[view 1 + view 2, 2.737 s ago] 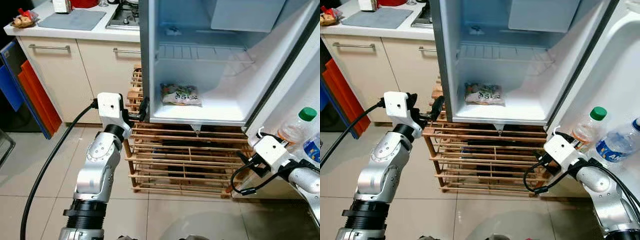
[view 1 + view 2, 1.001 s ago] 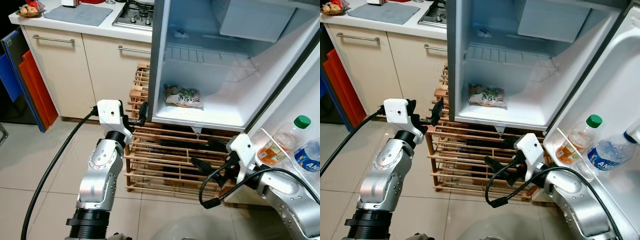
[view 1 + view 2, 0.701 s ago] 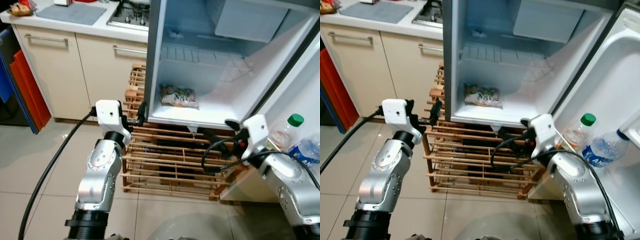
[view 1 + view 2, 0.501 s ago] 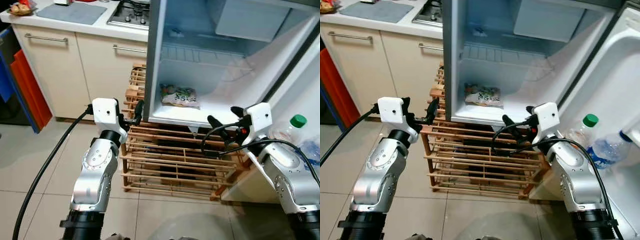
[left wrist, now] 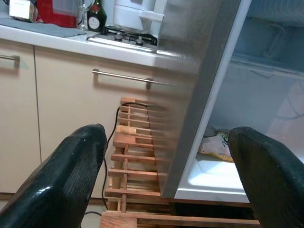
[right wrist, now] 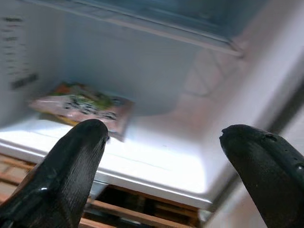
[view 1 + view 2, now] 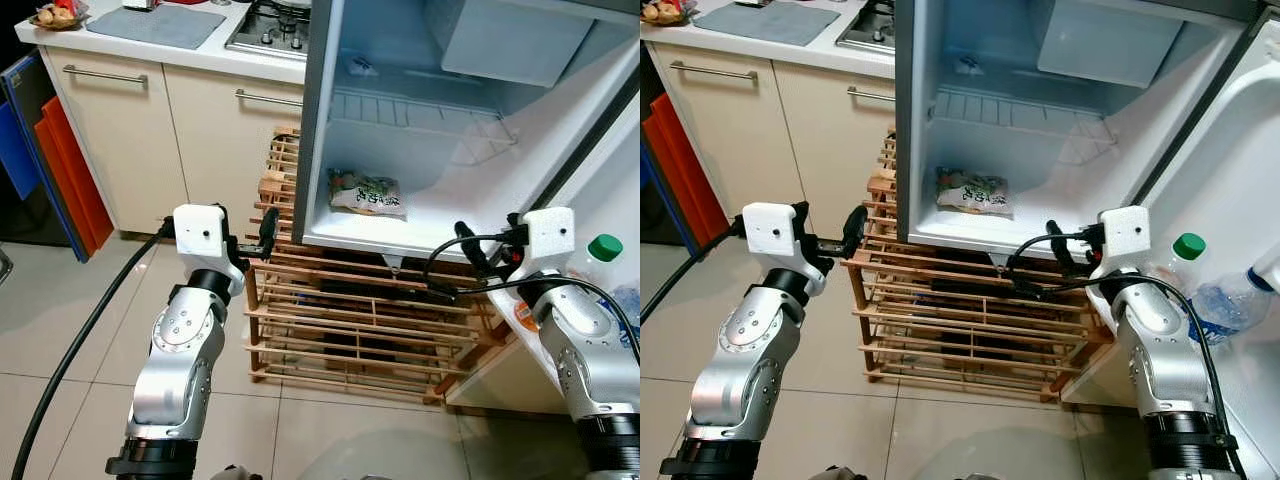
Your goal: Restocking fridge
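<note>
Lighting's fine for you: even indoor light, with dim spots under the fridge and on the floor at the lower right in the eye views. Brightest area is the white fridge interior [image 7: 440, 170]; its floor goes near blown-out in the right wrist view. Soft shadow sits under the fridge, inside the wooden rack [image 7: 350, 320]. Floor tiles [image 7: 60, 330] show a mild sheen, no hard glare. Eye views are sharp, with slight wide-angle bending of straight lines toward the edges. Left wrist view: background crisp enough, but the steel fridge side [image 5: 194, 85] smears close to the lens. Right wrist view is soft beyond the fingers; the food packet [image 6: 80, 107] is blurred, print unreadable. You get the black fingers [image 6: 61, 171] fairly sharp in both wrist views.
</note>
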`<state>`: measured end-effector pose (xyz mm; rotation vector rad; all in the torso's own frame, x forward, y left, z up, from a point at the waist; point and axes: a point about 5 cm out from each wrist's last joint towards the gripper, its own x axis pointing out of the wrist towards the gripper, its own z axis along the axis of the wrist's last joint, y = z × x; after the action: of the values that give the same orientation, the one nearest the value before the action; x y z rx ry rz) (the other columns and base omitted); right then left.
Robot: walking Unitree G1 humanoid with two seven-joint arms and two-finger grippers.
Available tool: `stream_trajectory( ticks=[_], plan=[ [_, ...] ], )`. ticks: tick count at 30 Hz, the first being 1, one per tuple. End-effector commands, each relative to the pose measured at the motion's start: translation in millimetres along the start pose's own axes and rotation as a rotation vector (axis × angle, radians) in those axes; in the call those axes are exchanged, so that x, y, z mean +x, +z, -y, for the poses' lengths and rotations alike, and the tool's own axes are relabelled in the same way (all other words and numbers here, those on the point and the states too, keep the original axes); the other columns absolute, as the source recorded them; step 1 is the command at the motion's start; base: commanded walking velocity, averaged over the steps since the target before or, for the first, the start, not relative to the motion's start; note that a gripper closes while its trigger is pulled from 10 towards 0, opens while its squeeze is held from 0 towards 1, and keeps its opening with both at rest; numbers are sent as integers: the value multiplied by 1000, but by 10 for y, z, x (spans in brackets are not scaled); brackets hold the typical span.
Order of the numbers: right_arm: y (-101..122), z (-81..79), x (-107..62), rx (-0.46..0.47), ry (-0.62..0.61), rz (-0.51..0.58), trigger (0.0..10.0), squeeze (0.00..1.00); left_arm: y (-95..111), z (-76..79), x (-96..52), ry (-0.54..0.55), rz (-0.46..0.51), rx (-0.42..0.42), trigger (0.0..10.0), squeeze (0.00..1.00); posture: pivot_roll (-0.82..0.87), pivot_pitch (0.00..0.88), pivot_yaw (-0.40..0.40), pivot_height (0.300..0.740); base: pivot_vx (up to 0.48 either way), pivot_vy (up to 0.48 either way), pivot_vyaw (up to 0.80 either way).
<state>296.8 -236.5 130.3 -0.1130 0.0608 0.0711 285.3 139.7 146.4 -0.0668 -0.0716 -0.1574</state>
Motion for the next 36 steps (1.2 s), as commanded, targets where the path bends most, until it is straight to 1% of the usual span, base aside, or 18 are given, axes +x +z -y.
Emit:
stream_trajectory(
  ticks=[1,4,5,9,11,13,15,17,20,22,26,28,30,31,32,34,35,36],
  plan=[
    [-67,120,-66,-19,-89,-19,10000,0,19,48,-5,-14,1,3,10000,0,-87,0,-96,740,0,0,0],
    [-100,98,-111,-44,-111,-17,10000,0,23,55,-1,-19,-1,1,10000,0,-91,0,-93,740,0,0,0],
    [-130,-18,-154,-30,-74,-21,10000,0,28,50,4,-20,0,1,10000,0,-95,0,-90,740,0,0,0],
    [-255,-193,-254,22,-36,-62,10000,0,26,50,13,-23,-2,2,10000,0,-104,0,-87,740,0,0,0],
    [-271,-206,-266,24,-34,-68,10000,0,24,52,13,-24,-2,1,10000,0,-104,0,-87,740,0,0,0],
    [-393,-243,-357,57,-44,-112,10000,0,18,61,12,-27,-4,1,10000,0,-108,0,-87,740,0,0,0],
    [-416,-249,-377,62,-47,-119,10000,0,17,63,12,-28,-4,1,10000,0,-108,0,-87,740,0,0,0],
    [-477,-267,-438,58,-41,-141,10000,0,18,63,17,-29,-5,1,10000,0,-114,0,-87,740,0,0,0],
    [-613,-247,-516,59,-45,-192,10000,0,12,76,24,-33,-7,-1,10000,0,-115,0,-88,740,0,0,0],
    [-637,-243,-522,58,-43,-201,10000,0,11,79,24,-34,-7,-1,10000,0,-115,0,-88,740,0,0,0],
    [-802,-279,-586,50,4,-277,10000,0,4,80,20,-33,-9,-1,10000,0,-108,0,-91,740,0,0,0],
    [-848,-297,-620,47,18,-299,10000,0,5,74,15,-30,-9,2,10000,0,-103,0,-91,740,0,0,0],
    [-844,-298,-624,39,22,-294,10000,0,5,68,13,-29,-9,3,10000,0,-102,0,-91,740,0,0,0],
    [-799,-298,-609,20,27,-264,10000,0,4,61,10,-27,-9,4,10000,0,-102,0,-91,740,0,0,0],
    [-799,-298,-609,20,27,-264,10000,0,4,61,10,-27,-9,4,10000,0,-102,0,-91,740,0,0,0],
    [-613,-313,-532,-18,36,-155,10000,0,3,56,10,-26,-10,6,10000,0,-99,0,-92,740,0,0,0],
    [-469,-325,-483,-26,33,-70,10000,0,0,59,12,-25,-10,6,10000,0,-94,0,-92,740,0,0,0],
    [-469,-325,-483,-26,33,-70,10000,0,0,59,12,-25,-10,6,10000,0,-94,0,-92,740,0,0,0]
  ],
)
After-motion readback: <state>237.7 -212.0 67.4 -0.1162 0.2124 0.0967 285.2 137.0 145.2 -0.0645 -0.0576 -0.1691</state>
